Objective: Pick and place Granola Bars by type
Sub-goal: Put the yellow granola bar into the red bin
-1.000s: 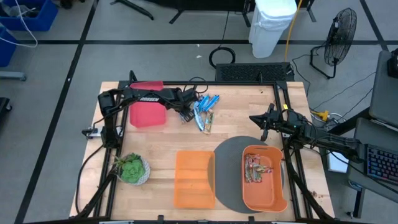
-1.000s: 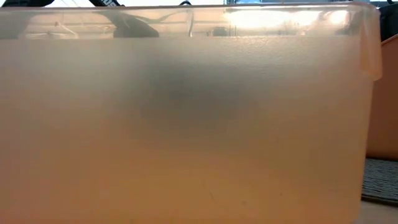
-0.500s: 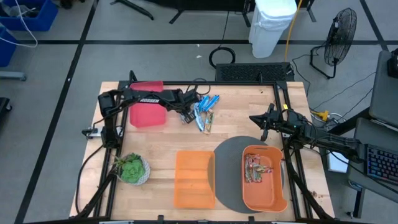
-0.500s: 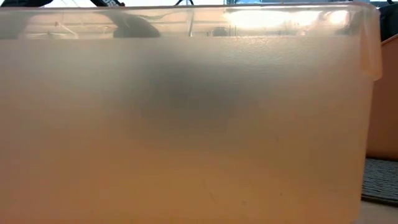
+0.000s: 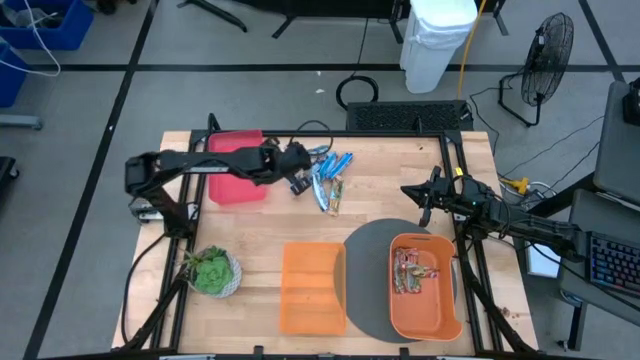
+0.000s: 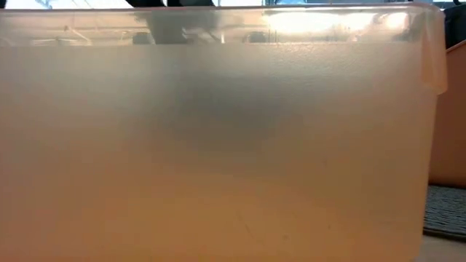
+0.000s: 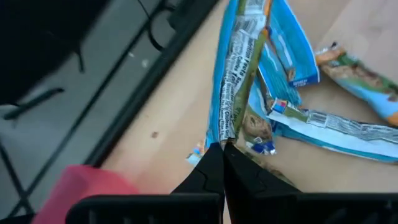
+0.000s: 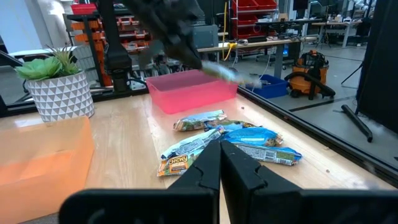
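Several blue granola bars lie in a pile (image 5: 330, 170) on the wooden table, right of the red bin (image 5: 237, 172); the right wrist view shows the pile (image 8: 230, 140) too. My left gripper (image 5: 299, 176) hangs over the pile's left side, shut on one blue bar (image 7: 239, 68), and shows from the side as my left gripper (image 8: 186, 46) above the red bin (image 8: 189, 90). My right gripper (image 5: 424, 196) waits shut at the right edge, touching nothing. Reddish-brown bars (image 5: 413, 270) lie in the right orange bin (image 5: 447, 312). My left gripper pinches one end of the blue bar's wrapper (image 7: 219, 138) between its two fingertips. The fingers slant down from the table's left side and lie along the bar. The bar (image 8: 225, 73) sticks out beyond the fingers, lifted clear of the pile and the table.
An empty orange bin (image 5: 312, 285) stands at the front middle; its wall (image 6: 218, 145) fills the low view. The right orange bin stands on a round grey mat (image 5: 365, 270). A potted plant (image 5: 212, 271) is at the front left.
My left arm has risen. One blue bar has come up off the pile with the gripper. My right arm has kept still.
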Controlling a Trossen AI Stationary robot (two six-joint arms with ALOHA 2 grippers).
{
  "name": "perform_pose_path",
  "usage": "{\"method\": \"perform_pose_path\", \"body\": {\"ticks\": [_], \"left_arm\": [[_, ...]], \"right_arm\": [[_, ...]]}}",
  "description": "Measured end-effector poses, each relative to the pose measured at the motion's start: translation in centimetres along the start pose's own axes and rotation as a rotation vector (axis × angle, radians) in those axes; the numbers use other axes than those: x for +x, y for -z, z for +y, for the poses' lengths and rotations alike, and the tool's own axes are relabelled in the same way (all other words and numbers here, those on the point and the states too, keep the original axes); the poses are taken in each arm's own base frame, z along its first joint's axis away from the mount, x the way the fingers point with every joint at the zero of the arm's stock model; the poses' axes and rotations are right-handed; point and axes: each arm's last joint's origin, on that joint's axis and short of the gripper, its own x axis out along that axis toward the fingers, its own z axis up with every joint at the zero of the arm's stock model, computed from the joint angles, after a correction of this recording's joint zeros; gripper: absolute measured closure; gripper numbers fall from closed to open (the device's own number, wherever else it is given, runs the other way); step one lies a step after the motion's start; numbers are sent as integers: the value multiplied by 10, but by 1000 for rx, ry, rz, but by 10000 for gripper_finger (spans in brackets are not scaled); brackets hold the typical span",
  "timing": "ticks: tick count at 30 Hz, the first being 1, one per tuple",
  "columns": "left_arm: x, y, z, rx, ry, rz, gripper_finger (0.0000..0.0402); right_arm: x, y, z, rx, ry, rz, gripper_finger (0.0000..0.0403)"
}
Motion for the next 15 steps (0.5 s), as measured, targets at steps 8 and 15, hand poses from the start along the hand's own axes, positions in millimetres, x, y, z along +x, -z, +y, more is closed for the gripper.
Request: {"method": "perform_pose_path", "body": {"ticks": [8, 15], "left_arm": [[-51, 15, 3, -61, -117, -34, 400], [-67, 43, 9, -157, -314, 87, 400]], "right_arm": [[0, 0, 0, 0, 0, 0, 403], [0, 0, 0, 0, 0, 1, 403]]}}
